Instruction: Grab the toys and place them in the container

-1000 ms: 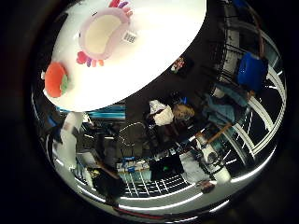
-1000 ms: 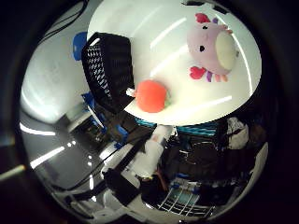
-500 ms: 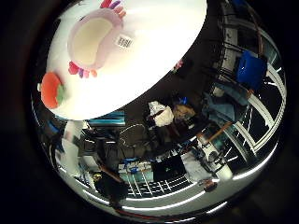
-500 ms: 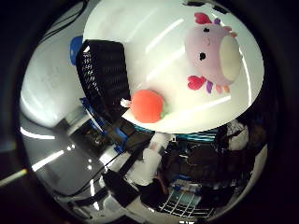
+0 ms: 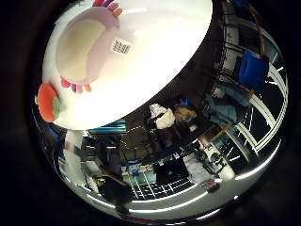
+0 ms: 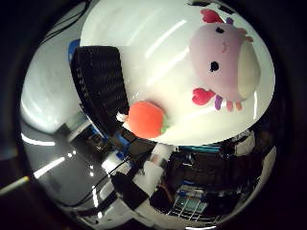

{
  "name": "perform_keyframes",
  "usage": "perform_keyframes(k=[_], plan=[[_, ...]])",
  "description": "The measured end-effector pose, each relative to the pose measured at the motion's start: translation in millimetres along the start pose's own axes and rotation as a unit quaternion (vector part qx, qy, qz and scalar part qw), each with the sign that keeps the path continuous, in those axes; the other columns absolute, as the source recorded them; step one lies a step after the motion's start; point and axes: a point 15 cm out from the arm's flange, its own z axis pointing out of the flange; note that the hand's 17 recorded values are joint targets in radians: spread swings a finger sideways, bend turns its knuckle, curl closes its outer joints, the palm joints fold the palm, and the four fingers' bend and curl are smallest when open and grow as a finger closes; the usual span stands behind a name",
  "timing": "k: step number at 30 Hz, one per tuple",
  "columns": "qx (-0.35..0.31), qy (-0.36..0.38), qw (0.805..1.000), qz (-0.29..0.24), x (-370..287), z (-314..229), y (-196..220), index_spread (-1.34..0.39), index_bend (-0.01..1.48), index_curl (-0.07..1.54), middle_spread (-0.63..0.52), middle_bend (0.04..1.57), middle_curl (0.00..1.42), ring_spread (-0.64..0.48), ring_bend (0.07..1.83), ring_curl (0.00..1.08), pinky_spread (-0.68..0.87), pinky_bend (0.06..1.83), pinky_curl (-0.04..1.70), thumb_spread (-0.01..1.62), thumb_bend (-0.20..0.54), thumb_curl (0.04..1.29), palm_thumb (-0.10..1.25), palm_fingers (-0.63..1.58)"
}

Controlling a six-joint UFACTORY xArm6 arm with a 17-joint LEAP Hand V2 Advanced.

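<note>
On the white table (image 6: 144,43), pink plush (image 6: 223,60) bears a barcode tag (image 5: 121,45)

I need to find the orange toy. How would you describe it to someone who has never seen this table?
Start from the round white table. At one side of it stands a black mesh container, and the orange toy lies on the table close beside it, near the table's edge. It is small, round and orange-red with a bit of green, unlike the much larger pink plush toy.
</note>
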Motion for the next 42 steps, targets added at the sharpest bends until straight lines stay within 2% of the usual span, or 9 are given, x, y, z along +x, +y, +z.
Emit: perform_keyframes(k=[12, 22, 28, 31, 42], plan=[[0.016, 0.011, 1.0, -0.001, -12, 29, -20, -0.07, 0.16, 0.28, 0.25, 0.19, 0.3, 0.3, 0.26, 0.26, 0.45, 0.46, 0.31, 1.0, -0.026, 0.28, 0.24, 0.03], [0.025, 0.019, 0.999, -0.002, -16, 43, -20, -0.11, 0.16, 0.28, 0.22, 0.19, 0.3, 0.28, 0.27, 0.27, 0.45, 0.48, 0.32, 1.02, -0.021, 0.29, 0.33, 0.01], [0.027, 0.022, 0.999, -0.004, -17, 45, -18, -0.12, 0.15, 0.27, 0.18, 0.21, 0.31, 0.27, 0.28, 0.27, 0.46, 0.49, 0.31, 1.04, -0.012, 0.3, 0.44, 0.04], [0.023, 0.027, 0.999, -0.005, -16, 46, -16, -0.12, 0.15, 0.26, 0.15, 0.23, 0.33, 0.26, 0.28, 0.27, 0.45, 0.48, 0.31, 1.05, -0.011, 0.31, 0.53, 0.07], [0.004, 0.067, 0.998, 0.006, -8, 48, -14, -0.13, 0.14, 0.24, 0.05, 0.28, 0.35, 0.19, 0.35, 0.28, 0.42, 0.5, 0.3, 1.0, -0.015, 0.35, 0.76, 0.16]])
